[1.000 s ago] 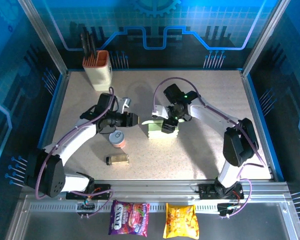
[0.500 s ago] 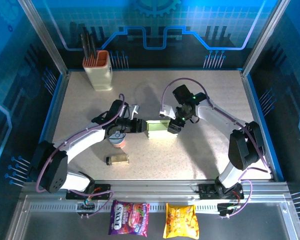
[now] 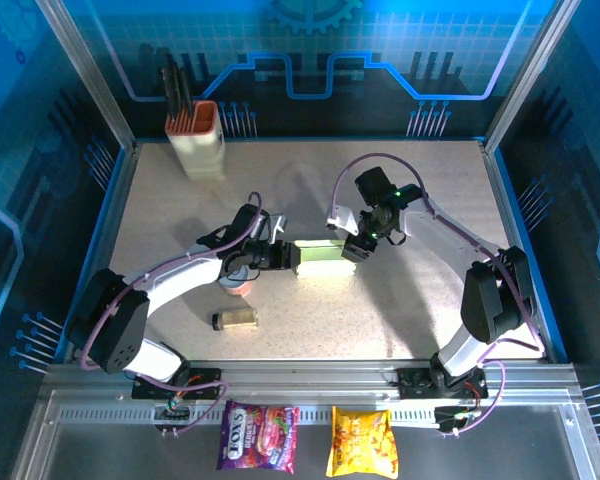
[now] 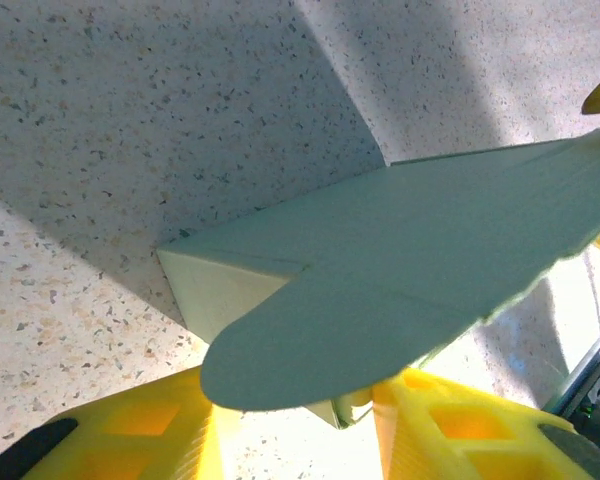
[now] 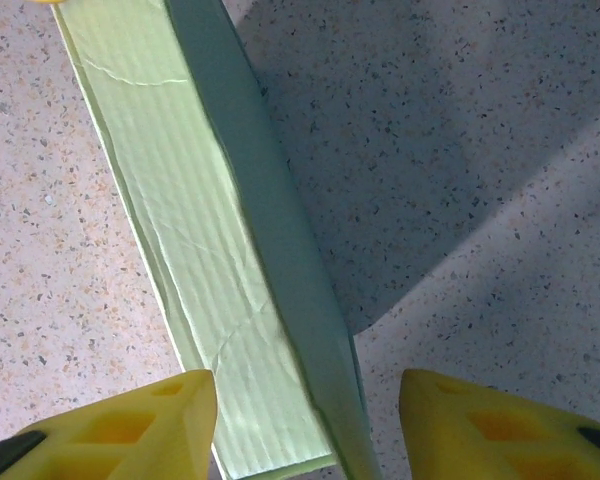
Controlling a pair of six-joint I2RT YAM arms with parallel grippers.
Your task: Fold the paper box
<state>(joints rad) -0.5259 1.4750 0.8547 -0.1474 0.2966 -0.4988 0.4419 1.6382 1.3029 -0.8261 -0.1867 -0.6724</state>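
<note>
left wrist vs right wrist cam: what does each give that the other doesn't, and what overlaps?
Left wrist: a rounded flap of the paper box reaching out over the left gripper, with a folded corner beneath it.
Right wrist: a long, creased flat panel of the box with a darker raised side along it, running in between the open fingers of the right gripper.
Both: the pale green box close up, yellow fingers at the bottom edge, the speckled table.
</note>
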